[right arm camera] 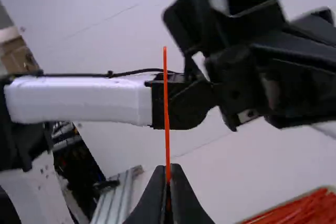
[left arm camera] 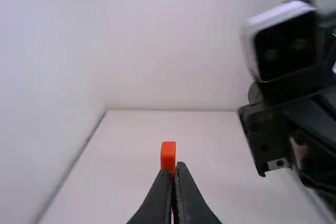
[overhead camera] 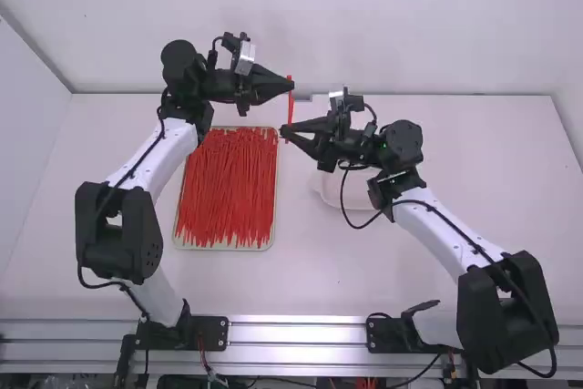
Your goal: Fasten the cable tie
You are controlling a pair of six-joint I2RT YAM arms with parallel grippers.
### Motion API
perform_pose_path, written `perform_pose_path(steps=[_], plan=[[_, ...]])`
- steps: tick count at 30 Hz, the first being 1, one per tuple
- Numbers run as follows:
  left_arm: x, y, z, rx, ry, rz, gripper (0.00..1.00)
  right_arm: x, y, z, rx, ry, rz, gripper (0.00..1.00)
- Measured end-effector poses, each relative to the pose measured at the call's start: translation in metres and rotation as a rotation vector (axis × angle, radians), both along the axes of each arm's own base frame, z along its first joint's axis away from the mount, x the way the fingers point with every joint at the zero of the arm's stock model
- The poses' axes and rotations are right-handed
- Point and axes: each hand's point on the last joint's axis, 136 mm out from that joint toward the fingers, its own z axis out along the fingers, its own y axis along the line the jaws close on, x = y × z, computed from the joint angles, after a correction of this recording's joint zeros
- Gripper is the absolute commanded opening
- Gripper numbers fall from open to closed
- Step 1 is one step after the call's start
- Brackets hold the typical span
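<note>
At upper centre, the left end effector (overhead camera: 284, 88) pinches the cable tie (overhead camera: 289, 108) at its head, the right end effector (overhead camera: 291, 131) its tail. It looks light and springy; hold near the ends.

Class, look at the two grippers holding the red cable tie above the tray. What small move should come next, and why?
Probably the right gripper should curl its end of the cable tie round toward the head held by the left gripper. The cable tie stands straight between the two shut grippers, so no loop exists yet, and the head pokes free beyond the left gripper.
</note>
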Motion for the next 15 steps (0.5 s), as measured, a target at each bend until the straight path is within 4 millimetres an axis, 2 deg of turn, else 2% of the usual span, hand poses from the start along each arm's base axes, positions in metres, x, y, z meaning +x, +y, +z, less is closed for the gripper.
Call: perform_pose_path(steps=[6,15], plan=[[-0.007,0.000,0.004,0.004,-0.118,-0.029,0.01,0.006,0.005,-0.011,-0.035,0.154,0.000,0.00],[-0.018,0.001,0.001,0.019,-0.301,-0.086,0.02,0.008,0.005,-0.012,-0.033,0.219,0.001,0.00]])
